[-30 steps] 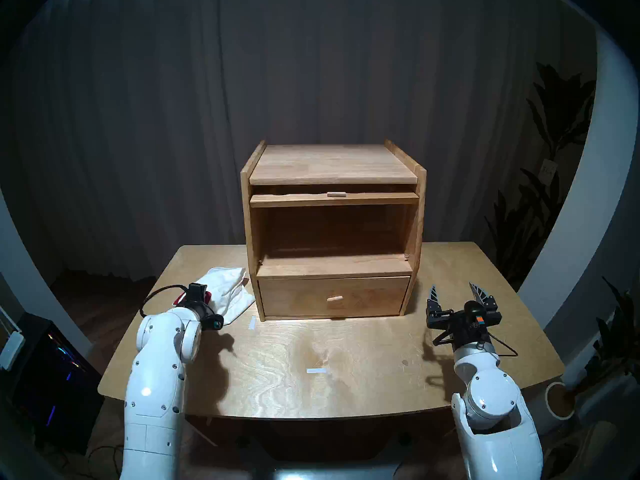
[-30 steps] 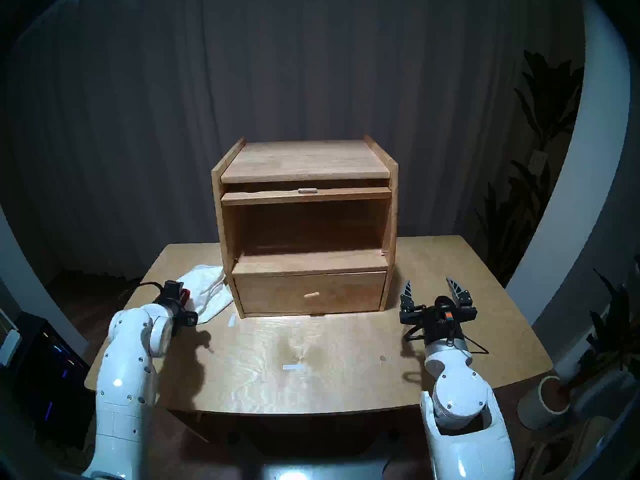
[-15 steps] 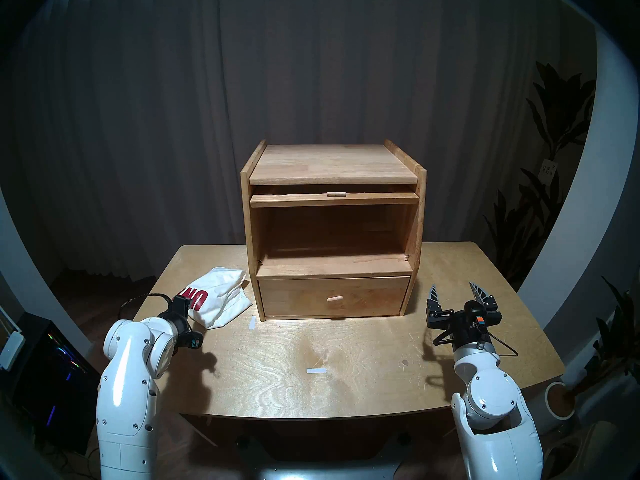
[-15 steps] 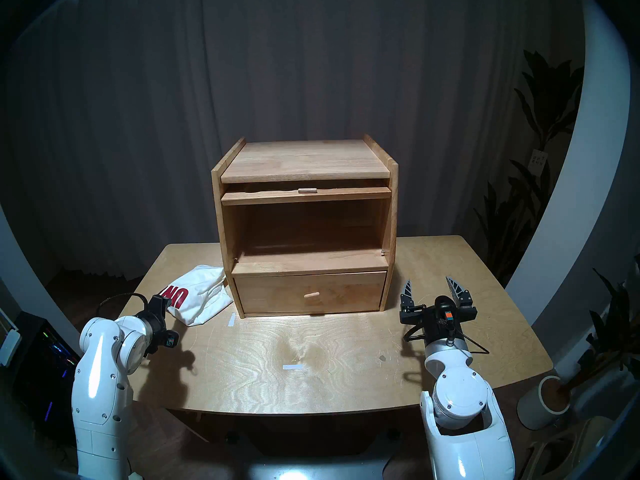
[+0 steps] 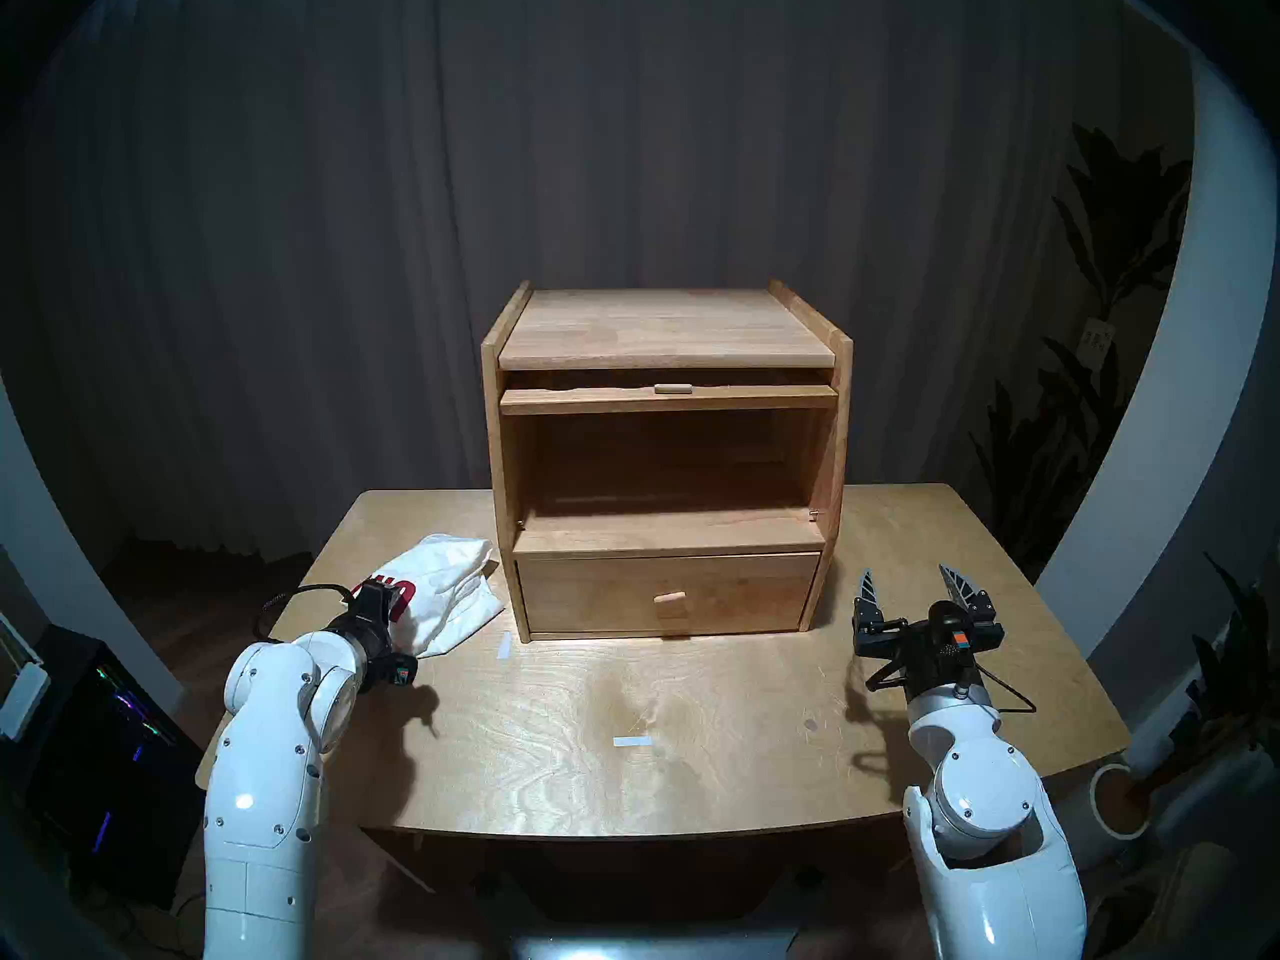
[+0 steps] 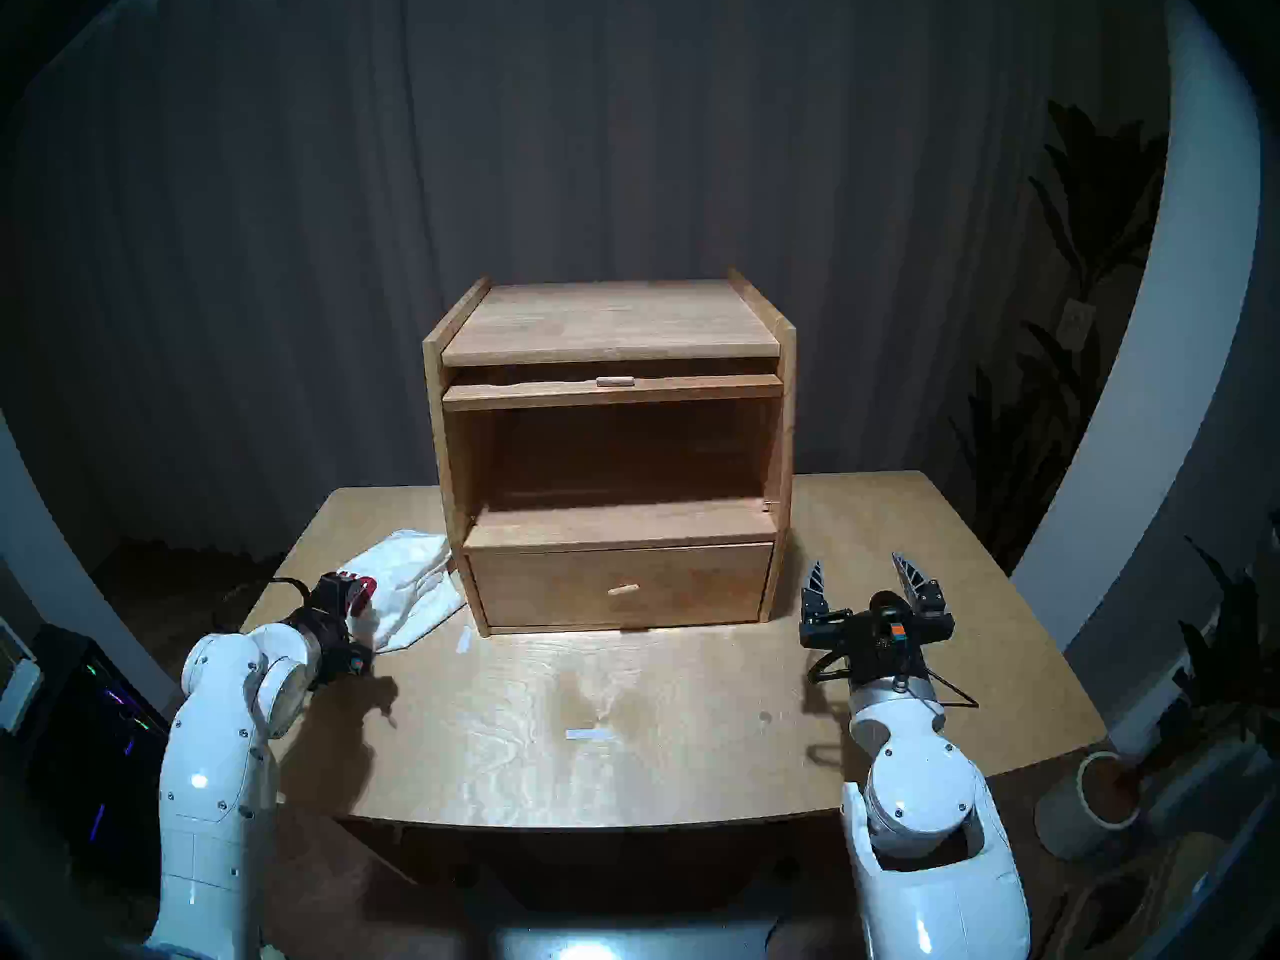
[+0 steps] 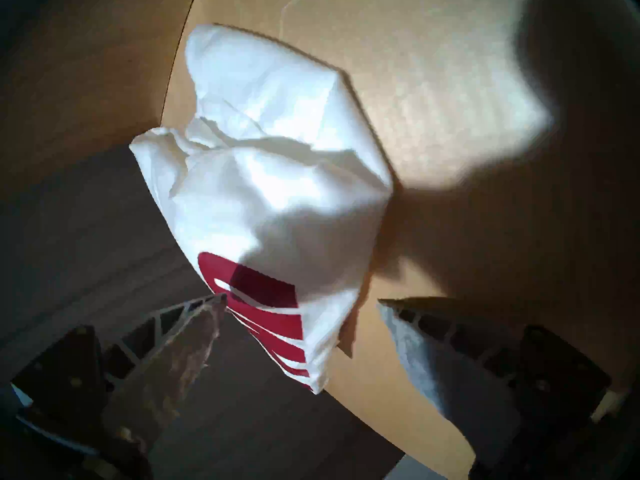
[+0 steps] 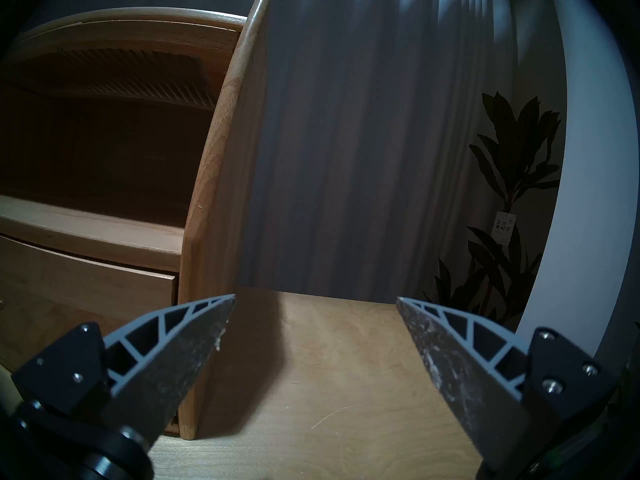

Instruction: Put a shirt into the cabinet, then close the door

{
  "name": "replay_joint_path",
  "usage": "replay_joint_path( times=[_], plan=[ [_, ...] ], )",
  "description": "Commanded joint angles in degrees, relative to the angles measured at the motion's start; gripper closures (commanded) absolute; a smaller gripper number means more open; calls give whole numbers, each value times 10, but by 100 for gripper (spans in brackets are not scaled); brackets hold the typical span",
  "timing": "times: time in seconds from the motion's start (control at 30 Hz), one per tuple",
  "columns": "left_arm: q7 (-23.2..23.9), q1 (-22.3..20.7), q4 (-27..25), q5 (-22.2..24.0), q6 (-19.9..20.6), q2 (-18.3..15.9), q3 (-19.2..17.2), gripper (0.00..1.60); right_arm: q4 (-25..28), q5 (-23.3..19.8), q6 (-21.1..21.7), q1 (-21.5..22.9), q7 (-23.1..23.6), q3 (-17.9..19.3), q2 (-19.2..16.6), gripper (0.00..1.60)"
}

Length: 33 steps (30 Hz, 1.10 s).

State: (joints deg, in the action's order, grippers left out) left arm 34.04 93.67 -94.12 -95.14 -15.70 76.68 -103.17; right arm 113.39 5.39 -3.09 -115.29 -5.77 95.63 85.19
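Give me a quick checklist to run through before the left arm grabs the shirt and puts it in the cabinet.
1. Left gripper jaws open: ok, spread wide with nothing between them.
2. Gripper lined up with the shirt: ok, its red-lettered end lies just ahead of the jaws.
3. Shirt fully on the table: ok, no edge hangs over the table's side.
4. Door out of the way: ok, lifted flat under the cabinet top.
5. Upper compartment free: ok, nothing seen inside.
6. Right gripper clear of the path: ok, open, beside the cabinet.
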Motion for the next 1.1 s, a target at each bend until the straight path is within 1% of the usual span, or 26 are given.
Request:
replay_joint_path(
  times=[0.0, 0.07, 0.13, 0.17, 0.27, 0.3, 0.37, 0.43, 0.5, 0.53, 0.6, 0.67, 0.7, 0.83, 0.93, 1.0, 1.03, 1.07],
  plan=[
    [-37, -68, 71, -5, 16, -6, 12, 0, 14, 1, -3, 1, 1, -1, -1, 0],
    [-42, -72, 79, -6, 16, -6, 13, 0, 15, 1, -2, 0, 1, -1, -1, 0],
    [-74, -79, 109, -5, 11, -13, 17, 0, 15, 1, -2, 0, 1, -1, -2, 0],
    [-84, -76, 111, -4, 9, -14, 18, 0, 16, 1, -2, 0, 1, -1, -2, 0],
    [-94, -74, 120, -4, 10, -11, 21, 0, 16, 1, -2, 0, 1, -1, -2, 0],
    [-87, -71, 120, 6, 3, -5, 22, 0, 16, 1, -2, 0, 1, -1, -2, 0],
    [-77, -57, 101, 22, -11, 0, 18, 0, 16, 1, -2, 0, 1, -1, -2, 0],
    [-69, -40, 82, 28, -21, 1, 18, 0, 15, 1, -2, 0, 1, -1, -2, 0],
    [-66, -33, 77, 30, -23, 1, 18, 0, 15, 1, -2, 0, 1, -1, -2, 0],
    [-65, -16, 68, 33, -33, -2, 19, 0, 15, 1, -2, 0, 1, -1, -2, 0],
    [-66, 3, 62, 42, -47, -6, 16, 0, 14, 1, -3, 1, 1, -1, -1, 0],
    [-63, 10, 61, 44, -53, -6, 12, 0, 14, 1, -3, 1, 1, -1, -1, 0],
    [-59, 18, 64, 53, -62, -4, 4, 160, 13, 1, -3, 1, 1, -1, -1, 0],
    [-57, 34, 56, 71, -68, -1, -9, 160, 14, 1, -3, 1, 1, -1, -1, 0],
    [-59, 41, 50, 97, -74, 6, -25, 160, 14, 1, -3, 1, 1, -1, -2, 0],
    [-70, 42, 49, 111, -75, 10, -34, 160, 15, 1, -2, 0, 1, -1, -2, 0],
    [-73, 39, 49, 119, -70, 15, -43, 160, 15, 1, -2, 0, 1, -1, -2, 0],
    [-90, 39, 47, 128, -72, 17, -49, 160, 15, 1, -2, 0, 1, -1, -2, 0]
  ],
)
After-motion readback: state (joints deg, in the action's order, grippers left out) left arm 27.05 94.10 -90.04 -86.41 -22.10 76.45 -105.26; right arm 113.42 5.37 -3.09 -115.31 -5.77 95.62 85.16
